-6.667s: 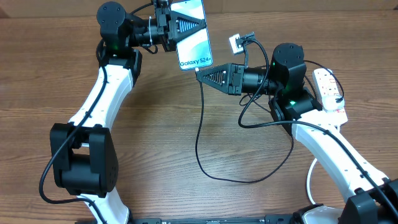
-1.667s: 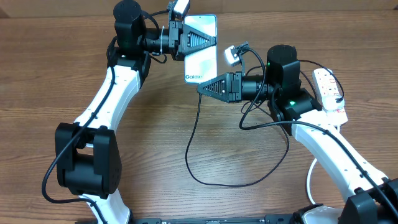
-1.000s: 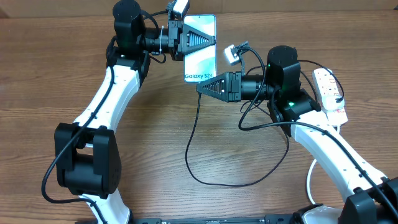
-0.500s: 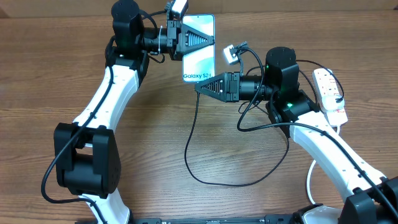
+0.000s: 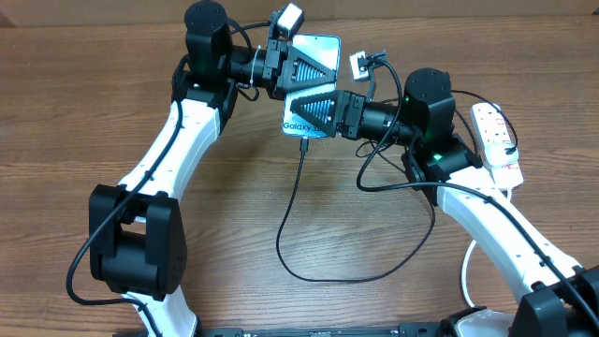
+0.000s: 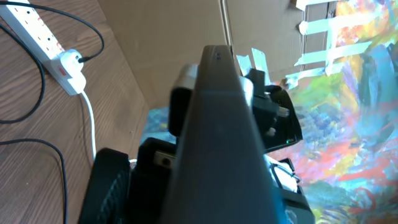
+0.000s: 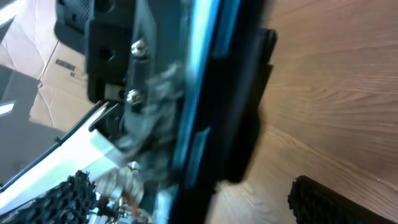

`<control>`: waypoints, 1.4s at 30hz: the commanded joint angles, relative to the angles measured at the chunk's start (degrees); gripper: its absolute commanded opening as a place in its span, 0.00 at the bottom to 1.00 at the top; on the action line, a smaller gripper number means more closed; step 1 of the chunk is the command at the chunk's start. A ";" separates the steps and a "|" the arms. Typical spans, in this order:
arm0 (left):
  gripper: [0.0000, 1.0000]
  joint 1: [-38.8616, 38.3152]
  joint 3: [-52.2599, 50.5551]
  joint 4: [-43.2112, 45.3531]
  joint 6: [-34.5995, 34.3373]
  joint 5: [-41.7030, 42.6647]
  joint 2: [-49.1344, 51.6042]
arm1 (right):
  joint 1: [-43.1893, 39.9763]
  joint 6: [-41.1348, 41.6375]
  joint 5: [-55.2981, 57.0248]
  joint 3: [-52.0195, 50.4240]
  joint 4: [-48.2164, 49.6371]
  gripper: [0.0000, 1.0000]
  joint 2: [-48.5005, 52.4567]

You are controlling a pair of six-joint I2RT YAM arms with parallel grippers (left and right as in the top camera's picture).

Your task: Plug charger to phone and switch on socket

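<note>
The phone (image 5: 321,49), its light blue screen lit, is held off the wooden table with my left gripper (image 5: 314,67) shut on its upper part. The left wrist view shows it as a dark edge (image 6: 217,124). My right gripper (image 5: 304,108) stands open around the phone's lower part. One finger (image 7: 329,199) is clear of the phone's edge (image 7: 205,93). The charger (image 5: 285,234) loops over the table, and its connector (image 5: 302,143) meets the phone's bottom edge. I cannot tell how deep it sits. The white socket (image 5: 496,136) lies at the far right, also seen as the socket (image 6: 37,34).
A thick black arm cable (image 5: 393,183) hangs by the right arm. The socket's white lead (image 5: 471,267) curves along the right side, and its white plug (image 6: 71,71) lies near the strip. A cardboard wall (image 6: 174,31) stands behind the table.
The left arm carried the phone to the right. My right gripper opened at the phone's lower end, letting go of the connector, which now sits at the phone's bottom edge.
</note>
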 commanded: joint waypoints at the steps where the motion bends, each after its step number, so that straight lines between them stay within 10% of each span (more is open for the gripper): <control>1: 0.04 0.33 0.46 0.24 4.39 1.60 -0.92 | -0.15 -0.98 1.55 1.18 -0.79 1.00 0.07; 14: 0.04 0.39 0.46 0.22 29.11 2.56 -0.90 | -6.32 -15.50 -9.68 1.18 -13.33 1.00 0.07; 26: 0.04 -1.05 0.46 -9.27 30.42 2.56 -0.52 | -6.27 -23.43 -13.27 1.16 -15.04 0.99 0.07; 36: 0.04 -3.72 0.46 -9.88 30.40 2.56 -0.52 | -3.41 -23.41 -11.45 1.16 -14.40 0.66 0.07; 42: 0.04 -3.85 0.46 -10.10 30.36 2.56 -0.52 | -3.58 -22.84 -8.61 1.16 -12.63 0.70 0.07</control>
